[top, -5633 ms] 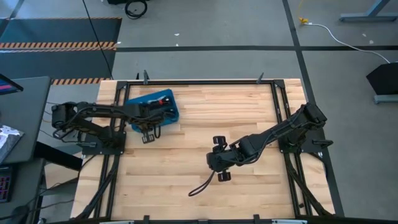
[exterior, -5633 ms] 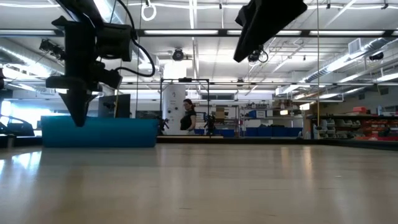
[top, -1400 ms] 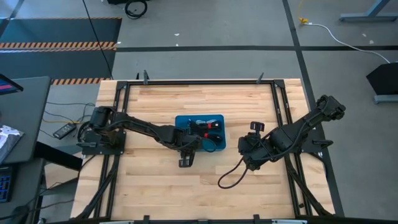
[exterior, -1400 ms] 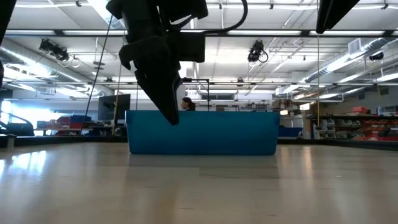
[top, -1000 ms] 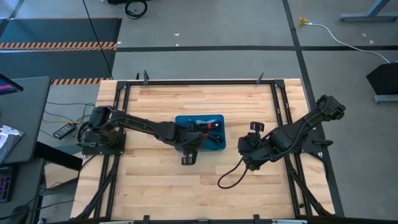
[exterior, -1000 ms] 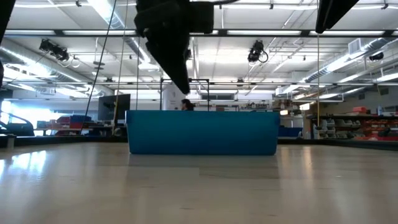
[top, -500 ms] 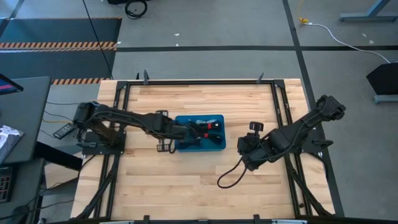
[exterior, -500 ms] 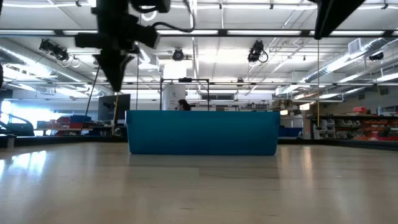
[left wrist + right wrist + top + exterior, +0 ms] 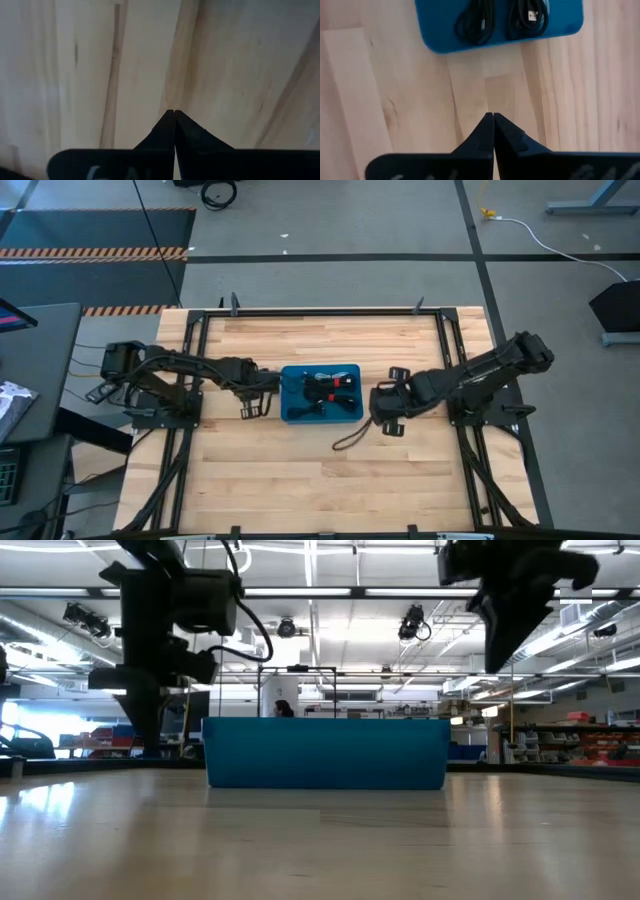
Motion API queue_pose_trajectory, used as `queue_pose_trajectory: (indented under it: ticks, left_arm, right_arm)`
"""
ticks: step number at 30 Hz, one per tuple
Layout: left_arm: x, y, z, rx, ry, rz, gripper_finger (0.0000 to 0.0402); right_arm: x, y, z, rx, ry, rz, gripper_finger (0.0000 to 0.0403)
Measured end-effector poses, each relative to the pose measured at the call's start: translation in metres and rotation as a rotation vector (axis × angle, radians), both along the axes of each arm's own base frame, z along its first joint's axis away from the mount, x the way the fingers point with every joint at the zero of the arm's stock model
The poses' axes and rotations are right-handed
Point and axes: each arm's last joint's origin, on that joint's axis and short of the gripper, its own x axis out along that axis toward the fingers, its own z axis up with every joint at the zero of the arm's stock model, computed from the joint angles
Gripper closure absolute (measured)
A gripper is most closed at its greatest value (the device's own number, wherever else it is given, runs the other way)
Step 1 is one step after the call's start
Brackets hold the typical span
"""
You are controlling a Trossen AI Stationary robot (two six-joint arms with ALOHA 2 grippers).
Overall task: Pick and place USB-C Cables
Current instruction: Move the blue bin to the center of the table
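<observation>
A blue tray sits on the wooden desk, and everything here is placed from it. Inside the tray lie the coiled USB-C Cables: black coils, two of them with red on them. The right wrist view shows two of the black coils side by side against one tray wall.

The left gripper hangs just beside the tray's left wall, over bare wood, clear of the tray. Its jaws are clenched tip to tip with nothing between them, as its own wrist view shows: the dark fingers meet in a point above plain planks.

The right gripper sits just beside the tray's right wall, also over bare wood. Its jaws are clenched too, pressed together and empty; in its wrist view the fingers close to a point with the tray ahead of them.

The right arm's own black cable loops out above the desk from the right gripper towards the tray's near right corner, outside the tray.

In the low view the tray's blue wall stands between the two arms.
</observation>
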Motion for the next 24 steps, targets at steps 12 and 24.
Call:
queue_pose_trajectory:
  ticks: [12, 24]
  left_arm:
    - [0.004, 0.018, 0.005, -0.073, -0.021, -0.053, 0.0401]
    - [0.012, 0.037, 0.007, -0.102, -0.130, -0.047, 0.0401]
  right_arm:
    - [0.006, -0.072, -0.020, 0.192, 0.110, 0.019, 0.0401]
    - [-0.001, -0.113, -0.067, 0.280, 0.016, 0.041, 0.0402]
